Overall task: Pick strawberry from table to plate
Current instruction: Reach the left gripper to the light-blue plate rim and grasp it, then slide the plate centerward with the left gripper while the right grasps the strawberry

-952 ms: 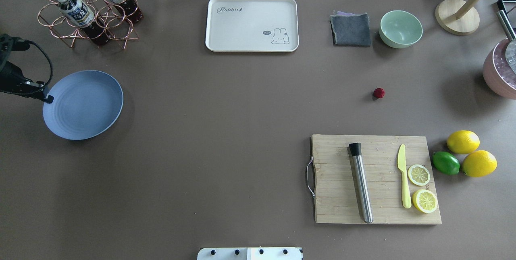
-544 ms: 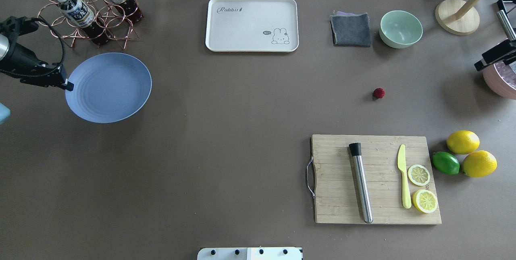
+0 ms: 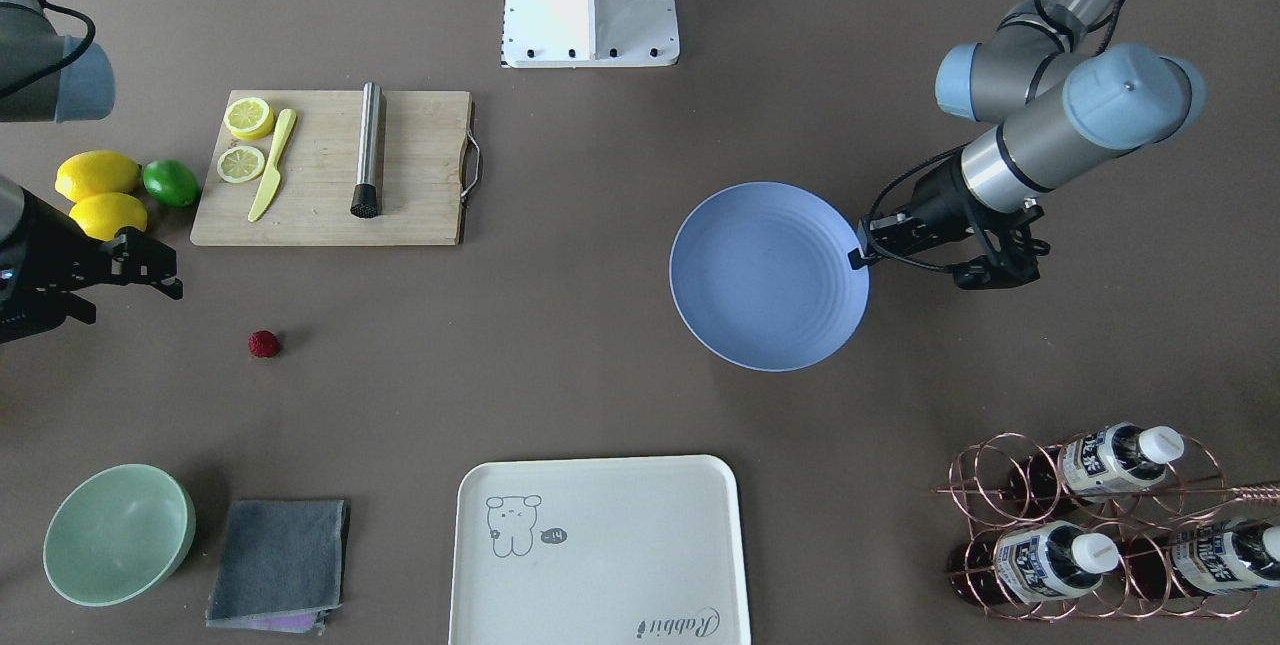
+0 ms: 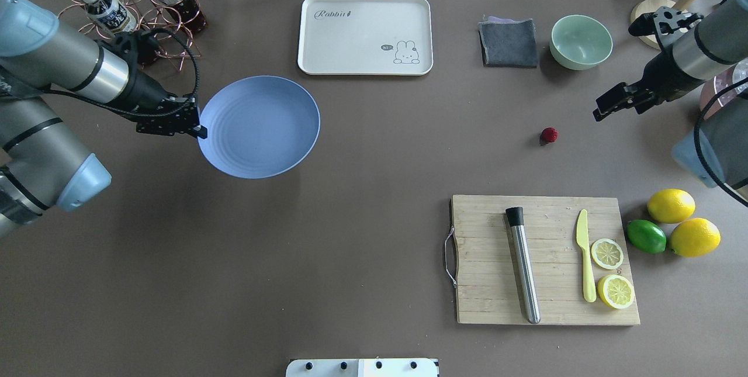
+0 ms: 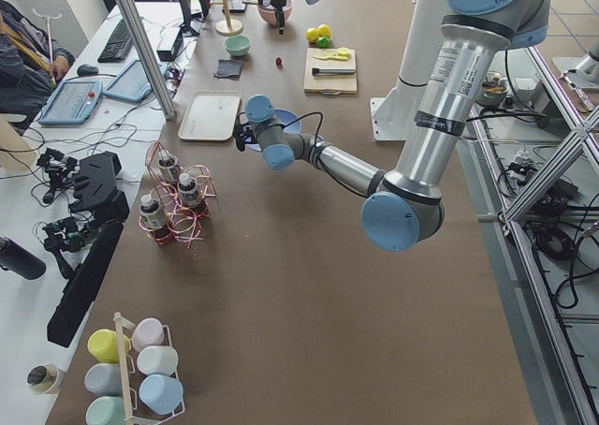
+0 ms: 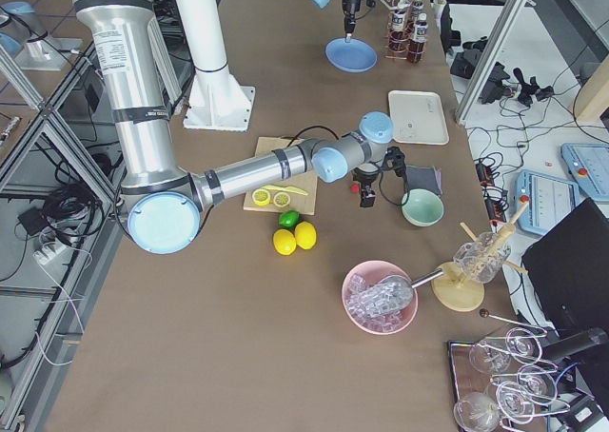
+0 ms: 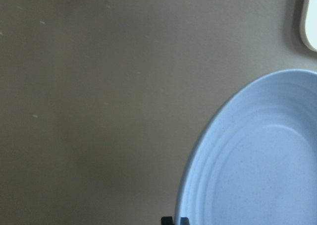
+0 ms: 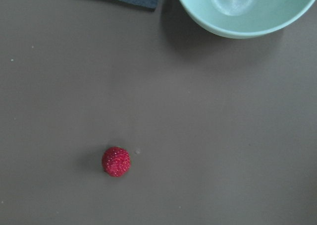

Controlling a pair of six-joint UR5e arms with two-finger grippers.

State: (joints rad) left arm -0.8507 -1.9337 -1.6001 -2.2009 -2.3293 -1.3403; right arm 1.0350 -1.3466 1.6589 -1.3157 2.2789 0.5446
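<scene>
left hand pinching plate rim over left half of desk | right hand spread, hovering near strawberry lying in right half toward far edge | risk: strawberry rolling from off-centre closing; rim-held plate tilting, spilling it

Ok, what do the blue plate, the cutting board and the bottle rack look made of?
The plate is probably matte plastic or melamine: even blue, no glare, faint moulded rings. The cutting board looks like wood or bamboo: pale strips with grain. The bottle rack is thin, shiny copper-coloured metal wire.
</scene>
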